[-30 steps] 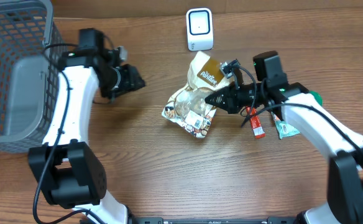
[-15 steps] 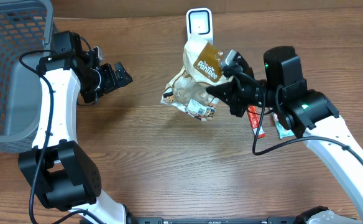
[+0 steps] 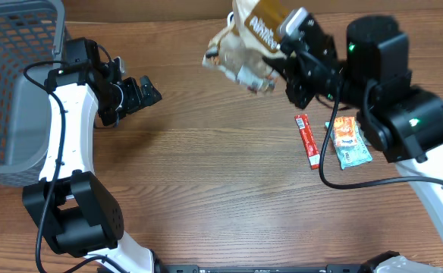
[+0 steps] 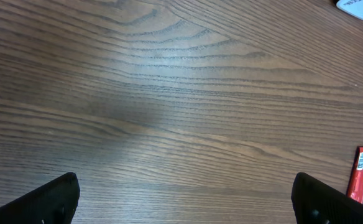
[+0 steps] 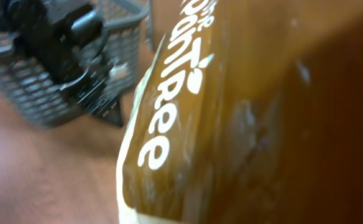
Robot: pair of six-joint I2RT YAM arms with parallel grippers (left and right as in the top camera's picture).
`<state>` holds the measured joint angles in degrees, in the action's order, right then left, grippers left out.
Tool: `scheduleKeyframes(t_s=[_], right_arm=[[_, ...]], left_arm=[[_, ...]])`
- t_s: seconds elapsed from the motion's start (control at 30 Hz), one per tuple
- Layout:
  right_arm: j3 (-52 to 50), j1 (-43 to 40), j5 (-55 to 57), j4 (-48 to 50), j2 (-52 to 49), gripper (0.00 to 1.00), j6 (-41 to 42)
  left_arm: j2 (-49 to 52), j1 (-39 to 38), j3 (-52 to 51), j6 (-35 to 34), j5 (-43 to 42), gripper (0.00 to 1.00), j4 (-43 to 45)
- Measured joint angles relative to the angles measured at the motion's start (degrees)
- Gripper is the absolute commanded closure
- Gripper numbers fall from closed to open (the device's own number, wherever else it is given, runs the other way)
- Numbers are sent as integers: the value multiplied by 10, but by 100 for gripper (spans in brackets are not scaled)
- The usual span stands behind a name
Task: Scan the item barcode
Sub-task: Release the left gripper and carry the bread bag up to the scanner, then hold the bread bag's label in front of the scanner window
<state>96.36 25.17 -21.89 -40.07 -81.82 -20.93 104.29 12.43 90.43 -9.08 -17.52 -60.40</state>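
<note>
**Overhead:** The right claw (image 3: 282,38) is clenched on the brown header of a snack bag (image 3: 240,57). The bag hangs clear of the bench (image 3: 206,189) at the far edge, centre-right. The left claw (image 3: 144,92) is released and holds nothing, just right of a grey wire basket (image 3: 9,45) at the far left. 2 small packets lie on the wood to the right, below the bag: a red sachet (image 3: 306,140) and, beside it, a green-and-orange one (image 3: 347,142). No scanner can be made out here.

**Left wrist:** The left claw (image 4: 184,190) is spread wide over bare bench (image 4: 169,93). The red sachet (image 4: 358,174) shows at the right edge. A white rim (image 4: 358,5) peeks in at the far right corner; what it is cannot be told.

**Right wrist:** The snack bag (image 5: 194,124) fills the frame, with white lettering on glossy brown film. The basket (image 5: 116,22) and the left arm are blurred behind it. The claw's own fingers cannot be picked out.

The bag looks light, soft and crinkly. Its slick film is likely to slip or twist under a loose pinch, and the contents may crush. The flat sealed header appears the stiffest place to grip and leaves the printed panels free. Where the barcode sits cannot be seen.
</note>
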Motion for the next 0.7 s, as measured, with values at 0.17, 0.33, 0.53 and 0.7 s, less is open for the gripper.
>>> scheduleKeyframes(t_s=[0.17,0.33,0.53,0.7], right_arm=[[45,1,28,14,-46,97,-44],[45,16,61,32,-105,97,-67],[44,33,57,106,-126,96,-93],[44,61,114,126,-127,96,-183]], left_arm=[[0,0,0,0,0,0,0],[0,0,0,0,0,0,0],[0,0,0,0,0,0,0],[0,0,0,0,0,0,0]])
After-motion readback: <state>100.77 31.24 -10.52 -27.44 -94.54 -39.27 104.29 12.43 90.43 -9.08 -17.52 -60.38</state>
